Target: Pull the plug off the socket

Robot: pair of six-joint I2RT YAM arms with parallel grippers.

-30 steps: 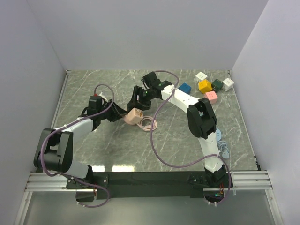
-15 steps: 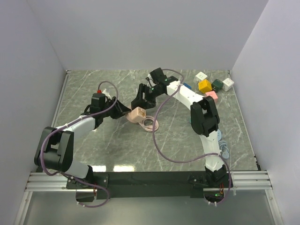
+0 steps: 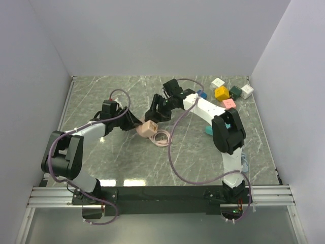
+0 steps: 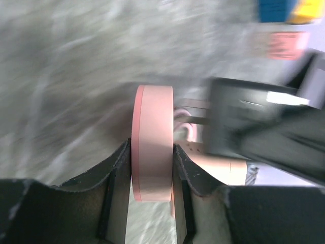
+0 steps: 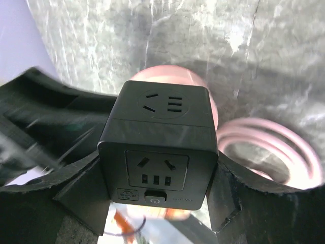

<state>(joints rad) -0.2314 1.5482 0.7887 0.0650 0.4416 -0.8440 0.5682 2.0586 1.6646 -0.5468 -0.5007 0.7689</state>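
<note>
My left gripper is shut on a flat pink plug. A pink cube adapter sits just past its fingers, and it also shows in the left wrist view. My right gripper is shut on a black cube socket. The round pink plug sits behind the black socket's far face. In the blurred left wrist view, grey prongs show in a narrow gap between plug and socket. I cannot tell whether their tips are still inside. A coiled pink cable lies on the table.
Several cube sockets stand at the back right: blue, white, yellow, dark green, white and pink. A teal object lies beside the right arm. Walls close in the marbled table.
My right gripper has moved up and to the right with the black socket. My left gripper has stayed almost still with the pink plug. The pink cube now sits slightly lower.
</note>
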